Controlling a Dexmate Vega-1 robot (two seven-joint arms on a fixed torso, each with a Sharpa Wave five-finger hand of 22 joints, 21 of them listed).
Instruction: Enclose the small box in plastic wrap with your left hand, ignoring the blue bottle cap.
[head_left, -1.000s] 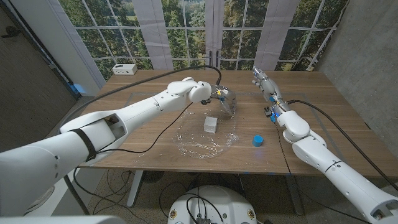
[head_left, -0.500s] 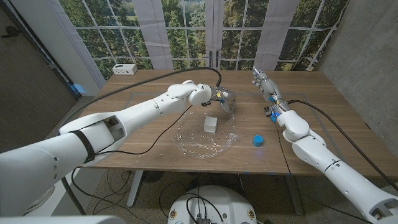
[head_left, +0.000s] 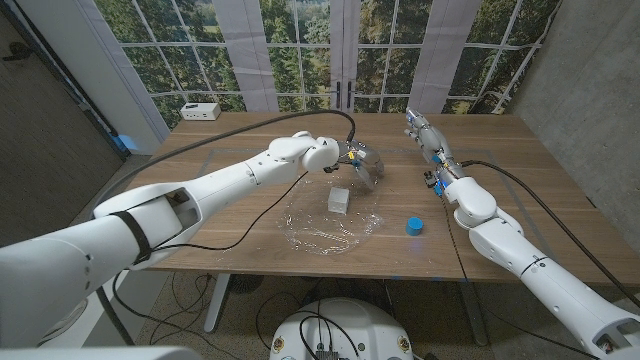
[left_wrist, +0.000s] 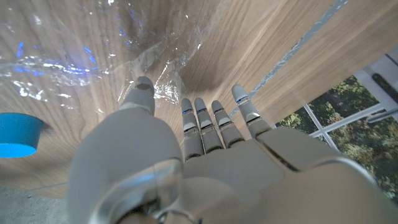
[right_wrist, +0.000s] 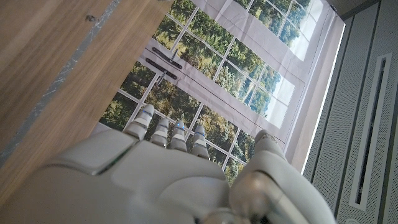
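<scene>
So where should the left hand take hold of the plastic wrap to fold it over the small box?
Probably the far edge of the plastic wrap, just behind the small box. The left hand hovers there already, and the sheet lies flat around the box, so pinch that rim from above and draw it over.

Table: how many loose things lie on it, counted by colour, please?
White: 2, box and power strip
Clear: 1, wrap
Blue: 1, cap
Total: 4
</scene>
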